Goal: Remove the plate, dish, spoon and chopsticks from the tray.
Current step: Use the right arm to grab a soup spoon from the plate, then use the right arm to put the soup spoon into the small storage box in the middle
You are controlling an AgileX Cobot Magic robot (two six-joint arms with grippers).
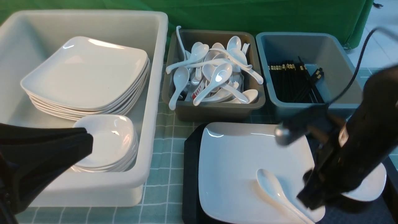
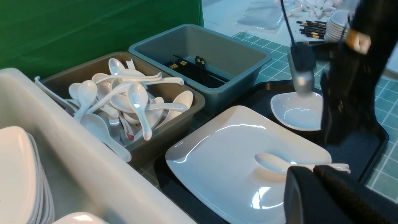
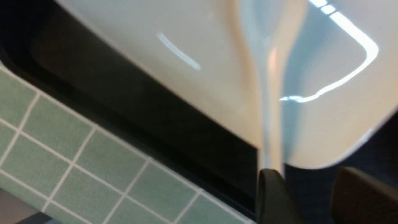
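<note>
The black tray (image 1: 190, 174) lies at the front centre-right. On it is the large white plate (image 1: 236, 161), with the white spoon (image 1: 273, 189) lying on the plate's near right part, handle towards the front. The small dish (image 1: 371, 185) sits on the tray right of the plate, partly hidden by my right arm. My right gripper (image 1: 307, 199) is open and low over the tray at the plate's corner, its fingers (image 3: 270, 193) beside the spoon's handle end (image 3: 270, 124). My left gripper (image 1: 89, 140) is shut and empty, in front of the white tub. No chopsticks show on the tray.
A big white tub (image 1: 155, 93) at the left holds stacked plates and dishes. Behind the tray stand a grey-brown bin (image 1: 214, 110) of spoons and a blue-grey bin (image 1: 342, 102) with several black chopsticks. A green checked cloth covers the table.
</note>
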